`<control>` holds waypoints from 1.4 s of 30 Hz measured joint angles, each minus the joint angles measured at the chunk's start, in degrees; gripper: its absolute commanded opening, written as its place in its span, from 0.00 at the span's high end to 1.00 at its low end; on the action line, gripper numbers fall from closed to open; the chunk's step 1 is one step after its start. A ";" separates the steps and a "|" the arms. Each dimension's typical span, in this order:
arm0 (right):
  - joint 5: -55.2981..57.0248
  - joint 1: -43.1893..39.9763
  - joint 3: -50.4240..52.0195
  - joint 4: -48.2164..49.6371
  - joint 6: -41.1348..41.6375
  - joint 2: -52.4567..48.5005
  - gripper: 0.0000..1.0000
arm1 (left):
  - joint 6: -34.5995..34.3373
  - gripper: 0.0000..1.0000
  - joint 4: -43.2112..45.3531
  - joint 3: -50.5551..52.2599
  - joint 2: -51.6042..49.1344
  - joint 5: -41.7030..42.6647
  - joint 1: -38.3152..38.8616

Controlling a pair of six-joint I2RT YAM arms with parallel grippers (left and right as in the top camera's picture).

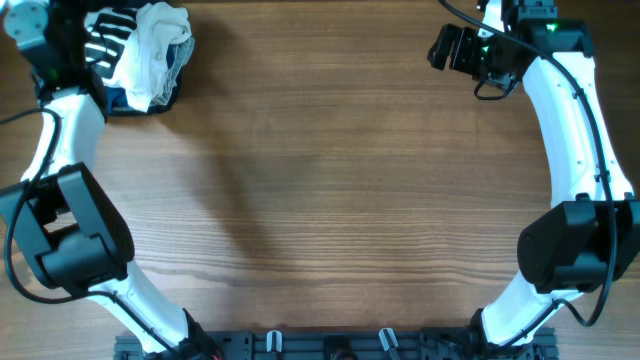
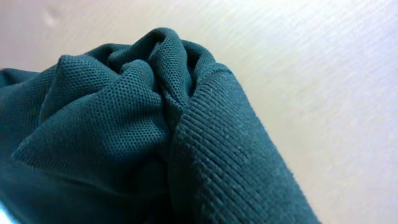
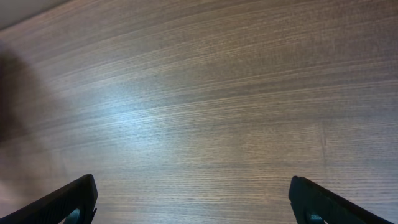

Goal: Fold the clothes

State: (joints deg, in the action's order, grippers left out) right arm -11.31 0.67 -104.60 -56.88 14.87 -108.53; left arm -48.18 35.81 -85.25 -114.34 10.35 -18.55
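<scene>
The large black garment shows in the left wrist view. My left gripper is at the far left corner, against a folded pile of white, black-striped and blue cloth. The left wrist view is filled by bunched dark knit fabric with a ribbed edge, very close to the camera. It hides the left fingers, so I cannot tell their state. My right gripper hovers at the far right, open and empty. Its two fingertips sit wide apart over bare wood in the right wrist view.
The wooden table spreads between the two arms. The left arm's base stands at the near edge, left of the middle, and the right arm's base right of it. A dark rail runs along the near edge.
</scene>
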 measured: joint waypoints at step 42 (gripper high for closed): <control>-0.26 0.00 0.00 0.76 0.92 0.00 0.01 | 15.41 0.21 -56.04 -3.72 0.74 19.02 -6.38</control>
State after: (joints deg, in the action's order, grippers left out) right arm -11.57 0.67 -104.60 -56.12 15.79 -108.53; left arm -32.77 -20.23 -88.97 -113.60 29.36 -24.93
